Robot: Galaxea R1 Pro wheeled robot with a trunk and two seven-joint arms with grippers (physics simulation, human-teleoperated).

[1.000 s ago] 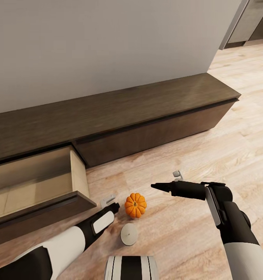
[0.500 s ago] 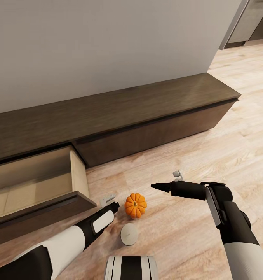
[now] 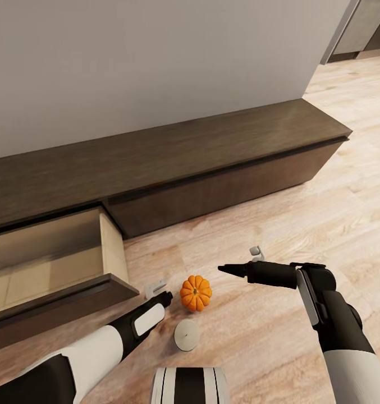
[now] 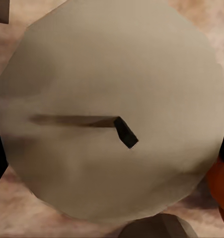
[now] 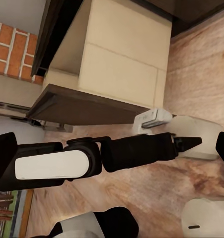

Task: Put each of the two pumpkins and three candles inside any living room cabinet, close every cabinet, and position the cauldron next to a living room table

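One orange pumpkin [image 3: 196, 293] sits on the wood floor in front of the dark-brown cabinet [image 3: 212, 151]. A grey candle [image 3: 187, 335] stands just nearer to me. My left gripper [image 3: 166, 296] hangs open beside the pumpkin. Straight under it is a second candle [image 4: 112, 109], whose pale top spans the gap between the fingers; the same candle [image 5: 203, 145] shows behind the left fingertip in the right wrist view. My right gripper [image 3: 226, 269] hovers open to the pumpkin's right, holding nothing. The cauldron and table are out of view.
The cabinet's left drawer [image 3: 114, 252] stands pulled out, its beige inside bare. Its dark front panel [image 3: 60, 308] juts over the floor close to my left arm. A grey wall rises behind the cabinet. Open wood floor [image 3: 335, 224] stretches to the right.
The whole head view has shifted slightly, so floor and cabinet sit a little higher in the picture. Both arms, the pumpkin and the candle keep their places relative to each other.
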